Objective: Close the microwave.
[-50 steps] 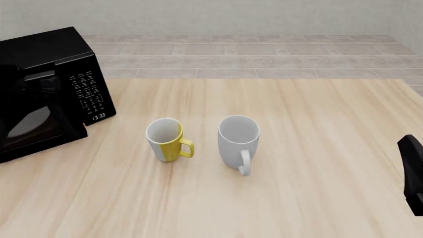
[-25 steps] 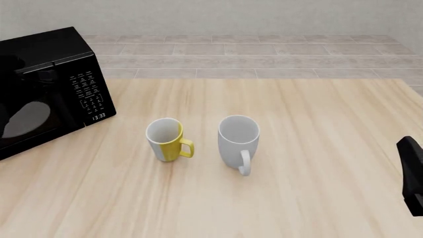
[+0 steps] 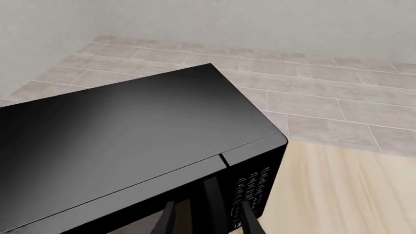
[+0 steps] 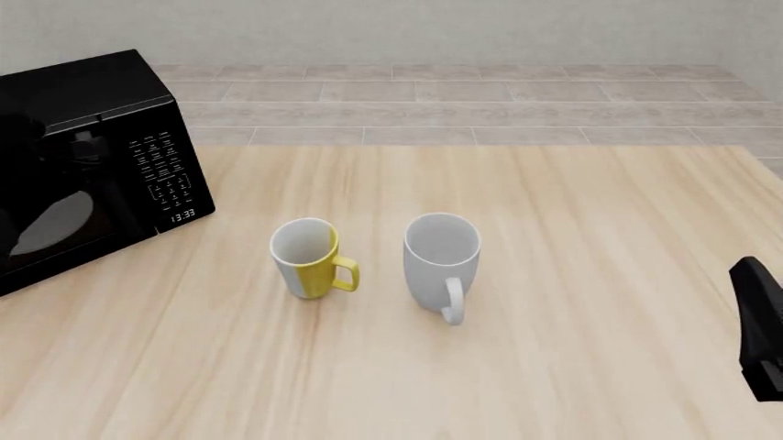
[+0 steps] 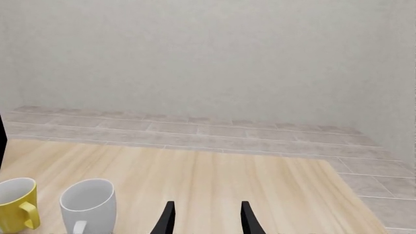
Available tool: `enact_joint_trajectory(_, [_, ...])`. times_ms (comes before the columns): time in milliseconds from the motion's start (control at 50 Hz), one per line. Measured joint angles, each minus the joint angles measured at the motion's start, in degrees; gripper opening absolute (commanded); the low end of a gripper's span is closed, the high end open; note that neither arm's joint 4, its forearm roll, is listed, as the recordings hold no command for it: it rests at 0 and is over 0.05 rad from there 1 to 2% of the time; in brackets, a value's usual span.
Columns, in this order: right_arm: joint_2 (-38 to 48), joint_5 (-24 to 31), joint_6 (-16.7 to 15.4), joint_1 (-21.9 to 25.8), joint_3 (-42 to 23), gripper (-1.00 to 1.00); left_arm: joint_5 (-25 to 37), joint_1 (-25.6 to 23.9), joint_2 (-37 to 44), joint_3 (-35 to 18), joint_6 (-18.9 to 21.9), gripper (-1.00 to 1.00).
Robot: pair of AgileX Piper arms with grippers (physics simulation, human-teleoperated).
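Door now sits flush on the microwave; a second ago it still stood ajar. Microwave sits well left of the yellow mug, keypad facing the mugs. Left gripper hangs just above the door front, fingers spread, pinching nothing. Right gripper idles far right of the microwave, also spread. Left arm is nearer; task looks done.

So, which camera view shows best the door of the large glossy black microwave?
The front view: the microwave shows its door face and keypad. The left wrist view shows mostly its top. The right wrist view shows only a dark sliver.
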Motion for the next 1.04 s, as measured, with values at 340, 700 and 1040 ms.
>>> enact_joint_trajectory(340, [0.0,0.0,-0.1,0.0,0.0,1.00,6.2,-4.1,-27.2,15.9,1.5,1.00])
enact_joint_trajectory(700, [0.0,-0.4,-0.4,-1.2,1.1,1.00,35.5,-10.2,-68.8,23.2,0.7,1.00])
enact_joint_trajectory(1040, [0.0,-0.4,-0.6,-2.3,1.6,1.00,45.8,-12.7,-82.0,23.3,0.7,1.00])
